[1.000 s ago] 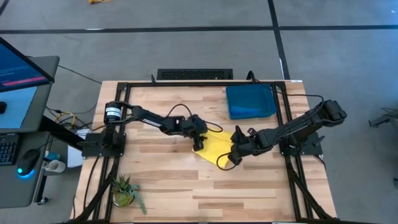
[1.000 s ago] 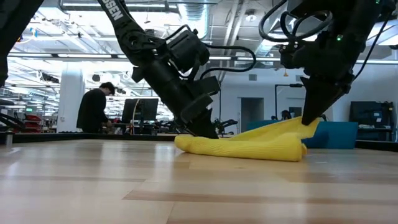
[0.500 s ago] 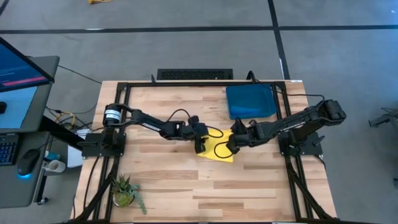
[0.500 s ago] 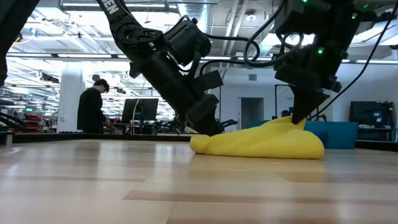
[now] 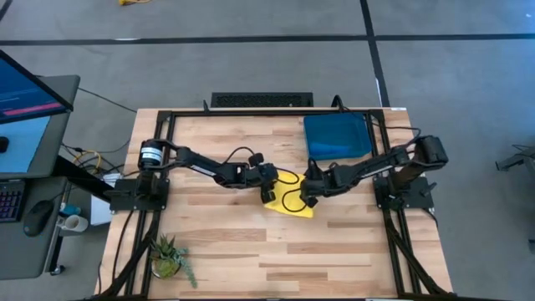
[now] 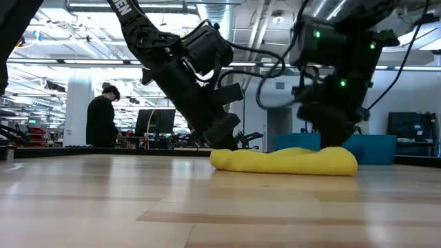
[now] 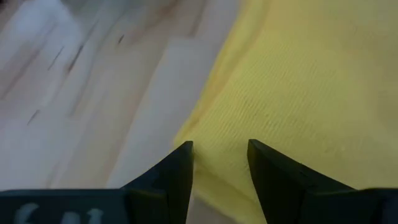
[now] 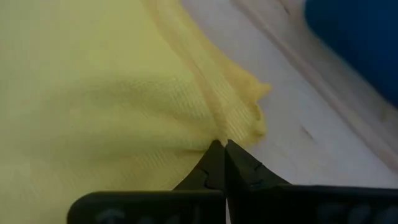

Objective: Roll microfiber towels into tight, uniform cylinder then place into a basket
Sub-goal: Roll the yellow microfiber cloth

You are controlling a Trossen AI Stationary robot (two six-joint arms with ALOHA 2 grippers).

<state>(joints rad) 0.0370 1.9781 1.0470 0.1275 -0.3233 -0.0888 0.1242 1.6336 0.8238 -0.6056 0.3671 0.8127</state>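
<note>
R gripper pinches yellow towel edge at its 3 o'clock to fold it, L gripper, jaws apart, pins 9 o'clock edge as anchor.

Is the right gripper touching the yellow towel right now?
Touching. The right wrist view shows the right gripper with its fingers shut, pinching a raised fold of the yellow towel right at the tips.

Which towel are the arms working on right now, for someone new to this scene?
On the wooden table, look between the two grippers at its middle. There lies the yellow towel, folded and bunched. Its bright yellow sets it apart from the dark blue basket beyond it.
</note>
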